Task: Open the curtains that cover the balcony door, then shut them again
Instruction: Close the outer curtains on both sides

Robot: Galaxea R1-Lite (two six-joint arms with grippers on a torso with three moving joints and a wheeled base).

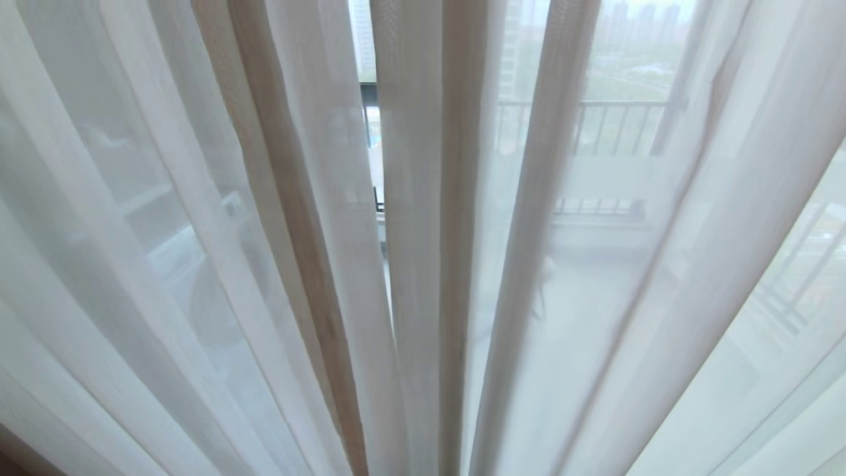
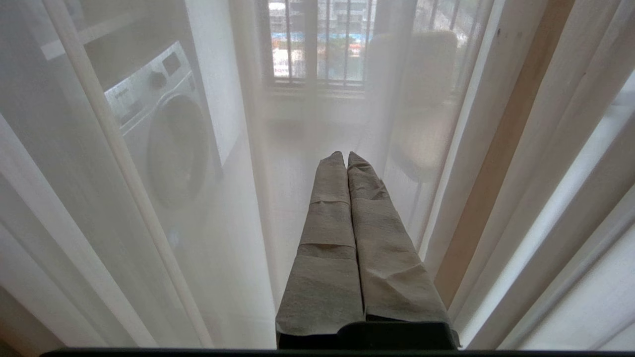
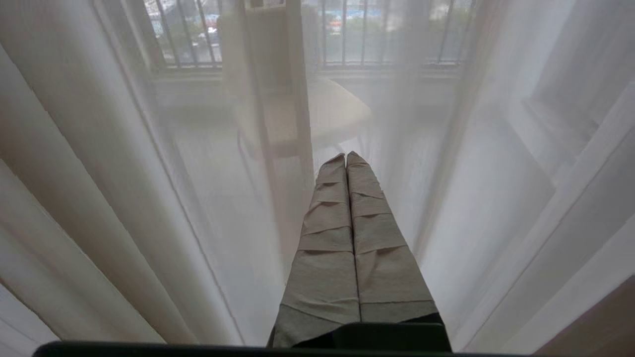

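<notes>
Head view filled by sheer curtains [image 1: 198, 231] drawn across, left end effector [image 2: 346, 156] closed empty, right end effector [image 3: 346, 157] likewise closed, both facing the sheers

- Left gripper [image 2: 346, 154]: tape-wrapped fingers pressed together, nothing held.
- Right gripper [image 3: 346, 154]: tape-wrapped fingers pressed together, nothing held.

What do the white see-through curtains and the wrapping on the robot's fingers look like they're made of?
The thin white see-through curtains look like a light woven sheer fabric, matte: the balcony railing and a washing machine show through them. The grey-green wrapping on the left end effector and the right end effector looks like creased fabric tape or cloth, matte, wound in overlapping bands; which one cannot be told.
</notes>
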